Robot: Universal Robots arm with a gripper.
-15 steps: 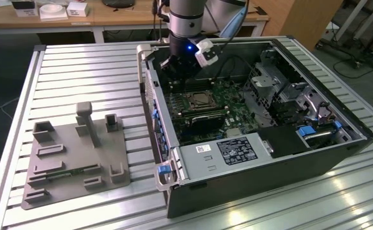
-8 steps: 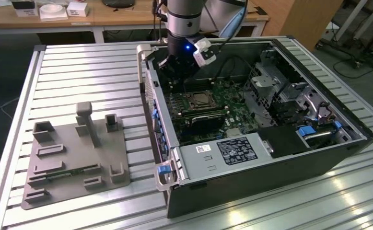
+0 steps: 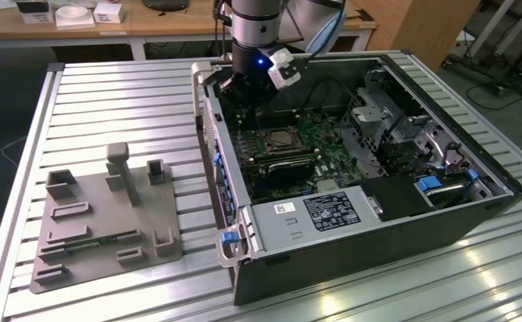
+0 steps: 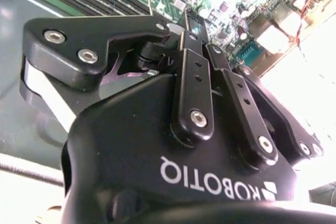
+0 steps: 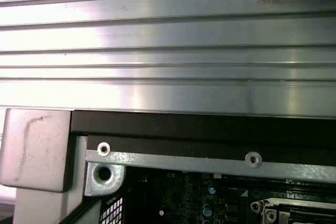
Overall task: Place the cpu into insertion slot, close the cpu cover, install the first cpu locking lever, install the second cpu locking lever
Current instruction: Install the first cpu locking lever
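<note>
The end effector [image 3: 245, 100] hangs inside the open computer case [image 3: 359, 255], near the insertion slot [image 3: 284, 139] on the motherboard [image 3: 331, 137]. It looks closed, but I cannot tell whether it grips anything. I cannot tell which step this is either; seating the chip calls for square alignment.

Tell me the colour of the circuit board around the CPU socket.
The circuit board is green, shown best in the exterior view.

The silver-grey jointed robot arm [image 3: 256, 20] comes steeply down from above, with a blue light glowing at its wrist. Under the wrist, the black, matte, bolted-linkage gripper [image 3: 245, 107] points downward. In the second wrist view its links taper towards the tip [image 4: 185, 24].
</note>
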